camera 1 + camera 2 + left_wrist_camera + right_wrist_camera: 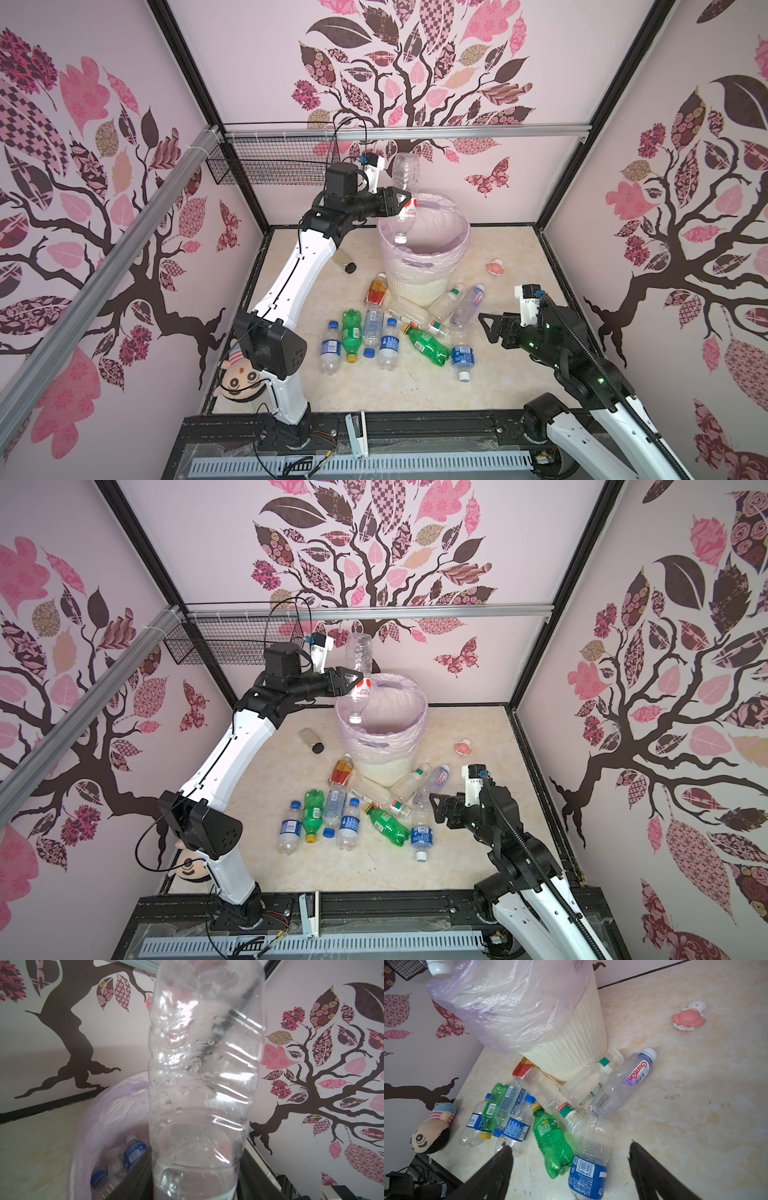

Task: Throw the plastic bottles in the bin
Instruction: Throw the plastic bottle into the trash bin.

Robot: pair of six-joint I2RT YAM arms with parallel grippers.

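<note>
Bottle: clear, cap down, pinched by left pincer over bin, close to its rim.
Right pincer: spread above loose bottles.
Risk: released off-centre, it clips rim, bounces out.

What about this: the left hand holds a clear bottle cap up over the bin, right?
Not quite. The left hand holds the clear bottle cap down, not up, over the bin; a top view shows it.

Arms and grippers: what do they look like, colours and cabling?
White shells, black joints on left arm and right arm. Black pointed fingers on left gripper and right gripper. Black ribbed conduit along the right arm; green lights on it.
</note>
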